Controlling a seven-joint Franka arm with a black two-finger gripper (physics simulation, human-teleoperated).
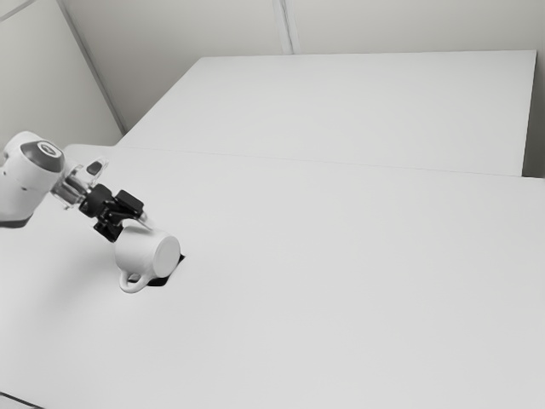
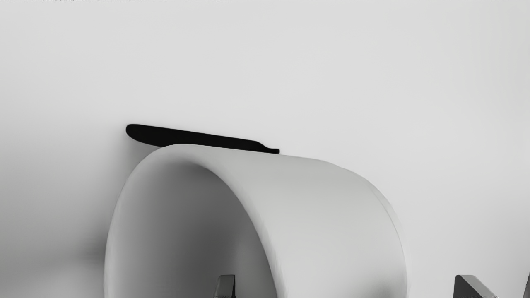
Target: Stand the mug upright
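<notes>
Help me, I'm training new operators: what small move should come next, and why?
Probably ease the gripper slightly lower over the mug: it lies on its side, and in the wrist view the fingers stand wide apart, one across its mouth, the other past its base.

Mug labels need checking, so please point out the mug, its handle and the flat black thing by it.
Mug (image 1: 139, 249): exterior view, on its outer side wall.
Handle (image 1: 132, 290): exterior view, on the loop's lower curve.
Flat black thing (image 2: 182, 137): wrist view, on its broad part.
</notes>
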